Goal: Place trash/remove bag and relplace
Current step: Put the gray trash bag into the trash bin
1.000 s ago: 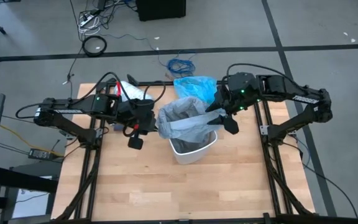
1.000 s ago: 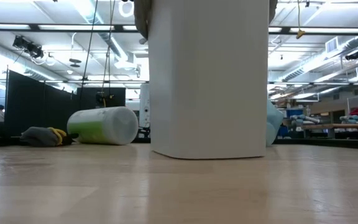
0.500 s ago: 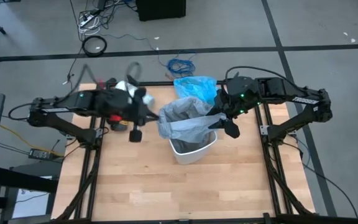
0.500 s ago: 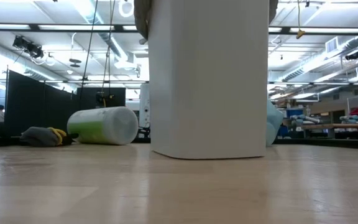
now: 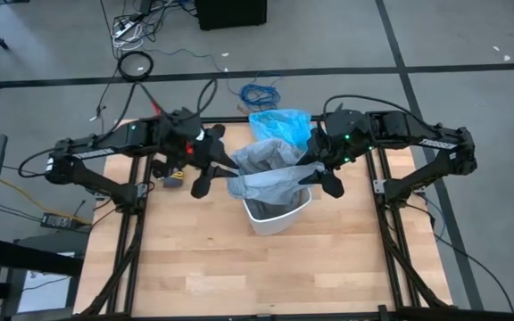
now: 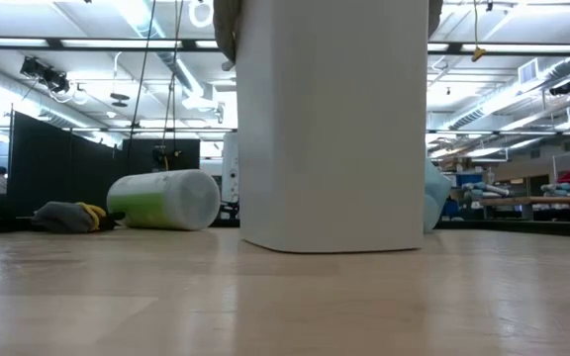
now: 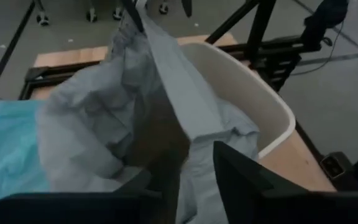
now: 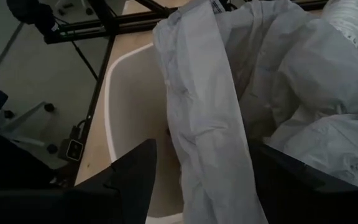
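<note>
Desk [image 5: 266, 267]: bare wood planks nearest the camera; everything sits toward its far half.
Bin [image 5: 279, 212]: white, upright at mid-desk; in the low view its plain wall [image 6: 334, 129] fills the middle of the picture.
Grey liner [image 5: 261, 174]: crumpled over the bin's mouth, part inside and part bunched above the rim, with a flat band of it stretched across between the two arms; seen close in the left wrist view [image 7: 166, 81] and the right wrist view [image 8: 204, 124].
Left pincer [image 5: 205, 176]: at the liner's left edge, just beside the bin. Fingers [image 7: 241, 174] slightly open, with the liner's folds lying between them; whether either finger touches the plastic I cannot tell. It grips nothing firmly.
Right pincer [image 5: 321, 176]: at the liner's right edge, opposite the left one. Fingers [image 8: 135, 174] spread wide on either side of the hanging grey band; contact with it I cannot tell, and no clamp on it shows.
Blue bag [image 5: 281, 125]: crinkled heap on the far edge of the desk, just behind the bin and out of it; its pale blue shows beside the grey liner in the left wrist view [image 7: 5, 149].
Roll [image 6: 166, 200]: white cylinder with green print, lying on its side on the desk's far left part, well apart from the bin.
Trash: none that I can make out on the desk.
Floor [image 5: 471, 80]: grey, beyond the desk, with a coil of blue cable [image 5: 259, 92] lying behind the blue bag.
</note>
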